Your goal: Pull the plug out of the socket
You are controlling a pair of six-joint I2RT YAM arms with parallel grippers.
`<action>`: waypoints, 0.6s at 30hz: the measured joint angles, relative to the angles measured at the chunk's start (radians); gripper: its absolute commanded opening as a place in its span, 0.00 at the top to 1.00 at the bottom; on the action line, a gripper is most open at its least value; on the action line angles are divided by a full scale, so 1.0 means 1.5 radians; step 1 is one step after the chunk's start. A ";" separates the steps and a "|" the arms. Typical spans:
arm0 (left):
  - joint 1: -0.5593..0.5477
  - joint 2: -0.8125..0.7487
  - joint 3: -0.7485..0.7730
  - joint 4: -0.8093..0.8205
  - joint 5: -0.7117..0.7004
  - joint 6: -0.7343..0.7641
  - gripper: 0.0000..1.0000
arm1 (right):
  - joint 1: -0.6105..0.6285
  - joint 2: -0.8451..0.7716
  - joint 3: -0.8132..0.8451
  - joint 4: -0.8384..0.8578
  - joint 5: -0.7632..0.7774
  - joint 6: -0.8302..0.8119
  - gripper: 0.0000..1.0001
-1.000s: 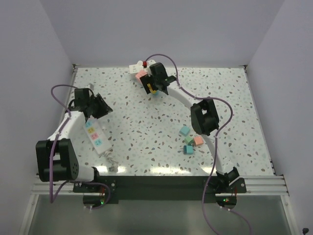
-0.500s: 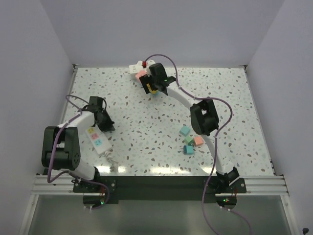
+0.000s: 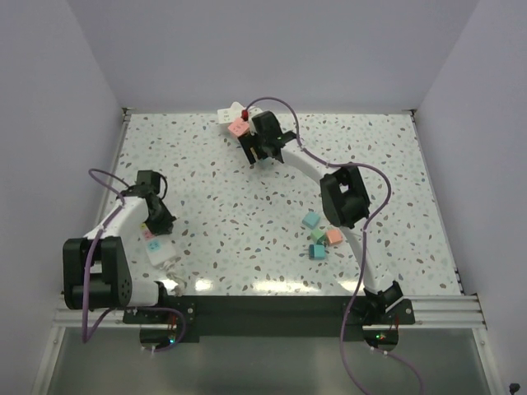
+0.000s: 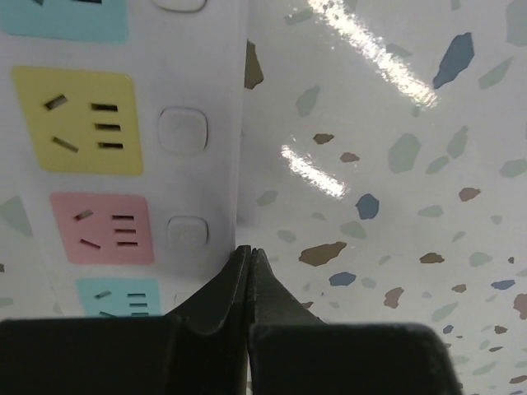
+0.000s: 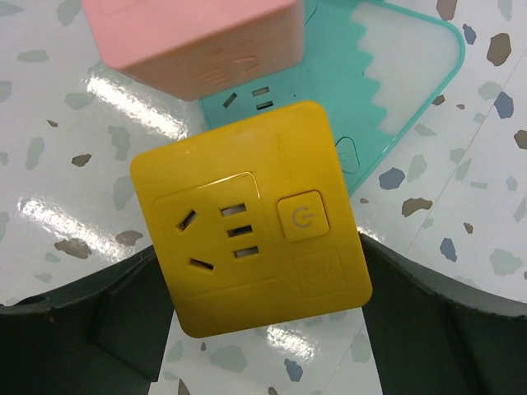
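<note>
1. My right wrist camera shows the yellow plug cube (image 5: pixel 251 218), on the teal strip (image 5: pixel 387 82) at the table's (image 3: pixel 247 214) far edge; overhead, my right gripper (image 3: pixel 257 153) hides most of it.
2. I cannot tell whether those jaws press it; my left gripper (image 4: pixel 249 262) is closed, empty, beside the white strip (image 4: pixel 123 164).
3. The cube's socket face points up; the teal strip runs diagonally in the wrist view.

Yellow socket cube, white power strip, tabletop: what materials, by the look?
Yellow socket cube: likely moulded plastic, matte; soft highlights, rounded edges. White power strip: plastic, satin; smooth faces, moulded buttons. Tabletop: glossy terrazzo-pattern surface, sharp glare streaks; stone or laminate, cannot tell.
</note>
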State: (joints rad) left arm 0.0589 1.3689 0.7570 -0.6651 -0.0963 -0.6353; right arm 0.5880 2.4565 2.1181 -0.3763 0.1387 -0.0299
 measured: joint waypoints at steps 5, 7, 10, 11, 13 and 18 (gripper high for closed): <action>0.008 -0.014 0.002 -0.044 -0.032 0.001 1.00 | 0.000 -0.022 -0.001 0.000 0.000 0.001 0.10; 0.013 -0.030 0.003 -0.057 -0.042 0.002 1.00 | 0.000 -0.032 0.000 0.003 -0.002 0.000 0.12; 0.016 -0.068 0.004 -0.062 -0.037 0.002 1.00 | 0.000 -0.036 0.002 0.005 -0.007 -0.001 0.16; 0.017 -0.079 0.005 -0.062 -0.027 0.002 1.00 | 0.000 -0.036 0.003 0.004 -0.012 0.000 0.16; 0.017 -0.091 0.011 -0.062 -0.009 0.002 1.00 | 0.000 -0.036 0.003 -0.001 -0.019 0.001 0.15; 0.017 -0.094 0.018 -0.056 0.029 0.001 0.89 | -0.002 -0.036 0.003 -0.001 -0.032 0.003 0.22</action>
State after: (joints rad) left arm 0.0845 1.2278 0.7845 -0.7490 -0.0532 -0.6338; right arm 0.5858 2.4020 2.1223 -0.3775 0.0910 -0.0254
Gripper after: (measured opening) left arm 0.031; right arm 0.817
